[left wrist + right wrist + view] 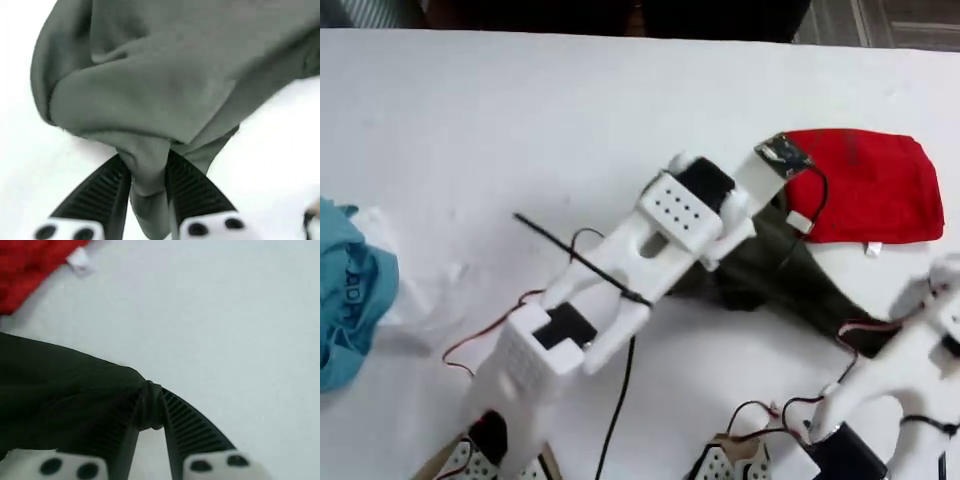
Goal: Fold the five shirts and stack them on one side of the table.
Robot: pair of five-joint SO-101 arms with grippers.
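Between the ribbed fingers (100, 195) of the left pincer (146, 167) sits a bunched fold of the dark green shirt (165, 75). The pincer is pressed together on that fold, and the rest of the cloth spreads out beyond the fingertips, over the white surface (30, 165). The right pincer (151, 402) likewise pinches an edge of the same shirt, whose dark cloth stretches away to one side of it. Beyond this pincer, apart from the pinched edge, lies a red shirt (30, 265) with a small white tag (80, 261) at its border.

Seen from the high view, the dark green shirt runs as a rumpled band from under the wrist of the left arm (660, 240) to the right arm (910, 370). The red shirt lies flat just past that band, on the far side of both pincers. A teal shirt (345, 290) lies crumpled well apart from both pincers, out beyond the left arm's own side.
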